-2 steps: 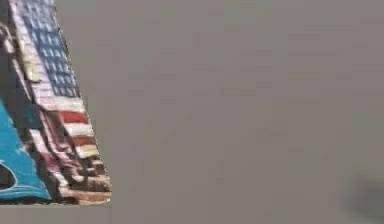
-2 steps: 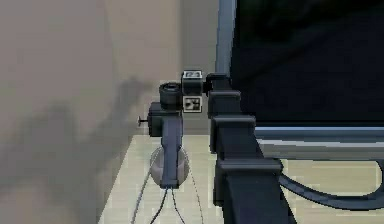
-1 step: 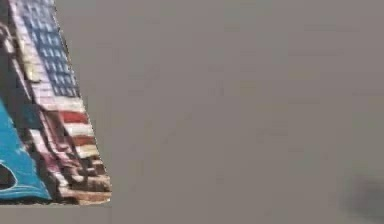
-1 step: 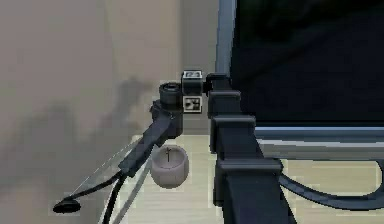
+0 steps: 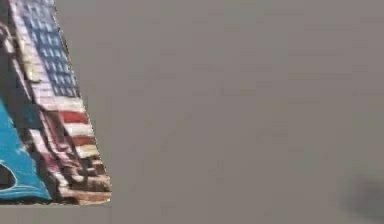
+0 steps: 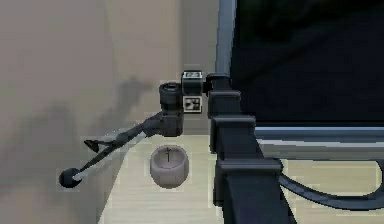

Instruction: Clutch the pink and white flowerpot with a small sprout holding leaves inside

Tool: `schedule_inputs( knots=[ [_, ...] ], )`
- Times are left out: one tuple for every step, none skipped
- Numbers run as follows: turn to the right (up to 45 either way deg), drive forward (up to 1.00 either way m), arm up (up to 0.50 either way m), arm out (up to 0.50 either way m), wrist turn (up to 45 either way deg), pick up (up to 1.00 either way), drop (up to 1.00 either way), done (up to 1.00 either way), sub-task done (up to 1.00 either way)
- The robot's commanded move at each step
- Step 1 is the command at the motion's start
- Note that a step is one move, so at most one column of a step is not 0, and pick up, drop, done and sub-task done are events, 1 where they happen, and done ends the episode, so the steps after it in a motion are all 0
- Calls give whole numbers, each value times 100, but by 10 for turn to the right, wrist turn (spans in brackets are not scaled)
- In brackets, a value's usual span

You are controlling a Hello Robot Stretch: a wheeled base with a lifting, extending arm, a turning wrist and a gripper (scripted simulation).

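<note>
A small round pale pot [image 6: 170,166], pinkish grey with a thin dark mark in its mouth, stands on a light tabletop [image 6: 135,203] in the arm side view. The dark arm [image 6: 238,150] rises just to its right. The gripper's body [image 6: 170,98] sits above the pot, and its thin fingers [image 6: 118,138] slant down to the left past the table's edge. The gripper [image 6: 82,166] ends over bare wall and holds nothing.
A large dark screen [image 6: 300,60] stands on the tabletop at the arm side view's right, with a black cable [image 6: 335,197] below it. A cream wall [image 6: 90,50] lies behind. In the forward view, a colourful picture [image 5: 50,110] hangs on a grey wall [image 5: 230,100].
</note>
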Motion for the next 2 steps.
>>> schedule_inputs(
  knots=[
    [0, 0, 0, 0, 450, 0, 0, 0, 0],
    [0, 0, 0, 0, 270, 0, 0, 0, 0]
  ],
)
